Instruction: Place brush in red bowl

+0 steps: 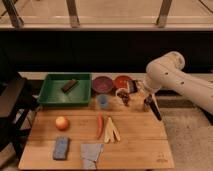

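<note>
The brush is a long slim dark utensil slanting down to the right over the table's right edge. My gripper is at the end of the white arm, just right of the white cup, and is shut on the brush's upper end. The red bowl stands at the back of the table, a little left of and behind the gripper, and looks empty. The brush is outside the bowl.
A purple bowl stands left of the red one. A green tray holds a dark block. There are also a white cup with dark red contents, a blue cup, an orange fruit, a carrot, pale sticks, a blue sponge and a grey cloth.
</note>
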You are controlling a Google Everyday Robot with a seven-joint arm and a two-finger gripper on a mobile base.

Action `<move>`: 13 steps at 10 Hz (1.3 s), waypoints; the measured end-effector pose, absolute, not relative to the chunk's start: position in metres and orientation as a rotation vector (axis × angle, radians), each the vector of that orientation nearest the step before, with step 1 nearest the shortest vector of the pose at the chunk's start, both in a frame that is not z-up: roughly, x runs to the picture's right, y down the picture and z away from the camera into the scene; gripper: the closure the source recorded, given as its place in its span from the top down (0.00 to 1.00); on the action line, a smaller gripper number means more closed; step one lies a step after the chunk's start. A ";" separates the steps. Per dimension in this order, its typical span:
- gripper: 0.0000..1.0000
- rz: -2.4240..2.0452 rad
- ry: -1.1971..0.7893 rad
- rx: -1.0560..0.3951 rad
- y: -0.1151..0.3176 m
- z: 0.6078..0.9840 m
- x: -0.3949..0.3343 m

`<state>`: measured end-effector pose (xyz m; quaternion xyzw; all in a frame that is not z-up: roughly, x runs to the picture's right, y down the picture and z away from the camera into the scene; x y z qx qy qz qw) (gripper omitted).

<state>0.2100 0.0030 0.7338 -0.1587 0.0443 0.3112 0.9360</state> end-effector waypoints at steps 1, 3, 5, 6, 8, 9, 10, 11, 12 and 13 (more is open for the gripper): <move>0.00 0.616 0.089 -0.306 -0.014 0.738 0.202; 0.00 0.605 0.071 -0.296 -0.050 0.747 0.189; 0.00 0.607 0.043 -0.308 -0.072 0.753 0.174; 0.00 0.609 0.042 -0.307 -0.074 0.754 0.174; 0.00 0.609 0.042 -0.308 -0.073 0.754 0.175; 0.00 0.608 0.045 -0.308 -0.073 0.754 0.175; 0.00 0.612 0.056 -0.296 -0.074 0.754 0.178; 0.00 0.608 0.066 -0.260 -0.080 0.753 0.185; 0.00 0.597 0.075 -0.218 -0.090 0.752 0.199; 0.00 0.574 0.085 -0.171 -0.106 0.754 0.214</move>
